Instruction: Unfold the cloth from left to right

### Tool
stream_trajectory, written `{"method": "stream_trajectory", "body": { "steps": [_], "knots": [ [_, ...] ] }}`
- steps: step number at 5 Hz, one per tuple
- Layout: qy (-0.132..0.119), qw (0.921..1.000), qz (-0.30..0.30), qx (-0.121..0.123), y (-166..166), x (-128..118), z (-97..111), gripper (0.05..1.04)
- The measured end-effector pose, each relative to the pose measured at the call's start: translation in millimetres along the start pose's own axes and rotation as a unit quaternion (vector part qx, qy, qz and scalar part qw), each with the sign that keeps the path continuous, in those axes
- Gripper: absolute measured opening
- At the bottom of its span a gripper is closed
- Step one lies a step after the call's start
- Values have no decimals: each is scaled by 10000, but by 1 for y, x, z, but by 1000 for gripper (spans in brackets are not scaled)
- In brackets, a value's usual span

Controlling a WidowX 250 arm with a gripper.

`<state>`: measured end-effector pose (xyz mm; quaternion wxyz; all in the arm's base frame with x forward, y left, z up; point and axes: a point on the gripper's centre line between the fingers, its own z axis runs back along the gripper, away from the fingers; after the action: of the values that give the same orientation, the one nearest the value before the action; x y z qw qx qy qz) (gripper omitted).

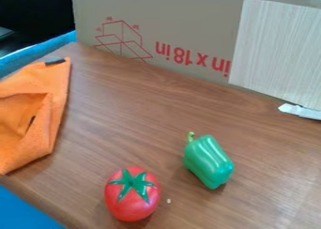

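At the worktop's (125,110) left edge, cloth (41,136) ran lengthwise toward the far-left corner.
Matte, angular folds; gripper's state I couldn't tell.

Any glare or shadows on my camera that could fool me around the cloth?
Camera view: soft shadow along the right edge of the orange cloth; small glossy highlights on the tomato and green pepper; faint pale sheen on the table toward lower right; very dark background at upper left.
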<state>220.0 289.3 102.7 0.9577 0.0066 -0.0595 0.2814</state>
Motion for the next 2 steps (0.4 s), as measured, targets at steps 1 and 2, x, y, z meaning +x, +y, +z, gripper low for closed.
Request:
{"method": "stream_trajectory", "body": {
  "steps": [1, 2],
  "knots": [
    [173, 9995, -37, -279, -22, -7, 18, 162],
    [437, 9968, 35, -671, -56, -10, 34, 78]
  ]
}}
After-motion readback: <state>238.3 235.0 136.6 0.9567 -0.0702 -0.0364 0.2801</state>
